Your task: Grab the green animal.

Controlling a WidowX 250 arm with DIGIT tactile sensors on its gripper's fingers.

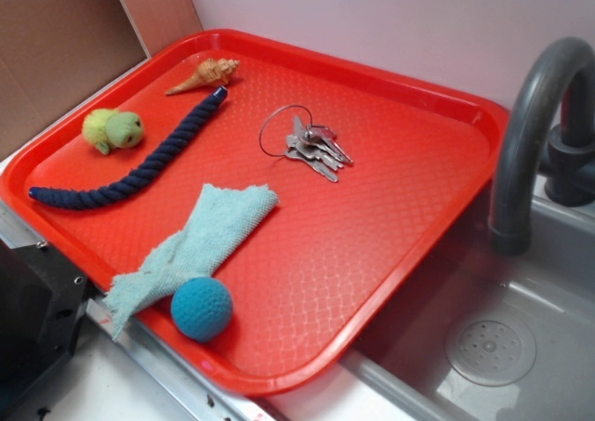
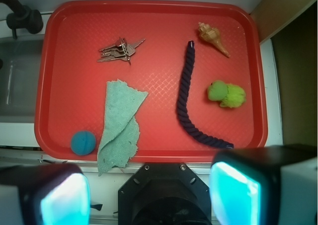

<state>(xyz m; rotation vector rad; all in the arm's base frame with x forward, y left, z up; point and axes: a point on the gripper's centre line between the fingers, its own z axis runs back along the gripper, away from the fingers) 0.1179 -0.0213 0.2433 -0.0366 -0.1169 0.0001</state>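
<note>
Tray: a red tray is seen on the counter, beside a grey sink and dark faucet
Green animal: the green animal is seen lying near the tray's left edge in the exterior view; in the wrist view it lies toward the right side, apart from the other things, untouched
Rope: a navy rope is laid in a curve just beside the plush; a tan seashell is seen beyond its far end
Keys: a bunch of keys on a wire ring is seen mid-tray
Cloth: a pale green cloth hangs over the near rim; a teal ball lies touching it
Fingers: the fingers are seen spread wide apart at the bottom of the wrist view, gripper above the near rim, nothing held
</note>
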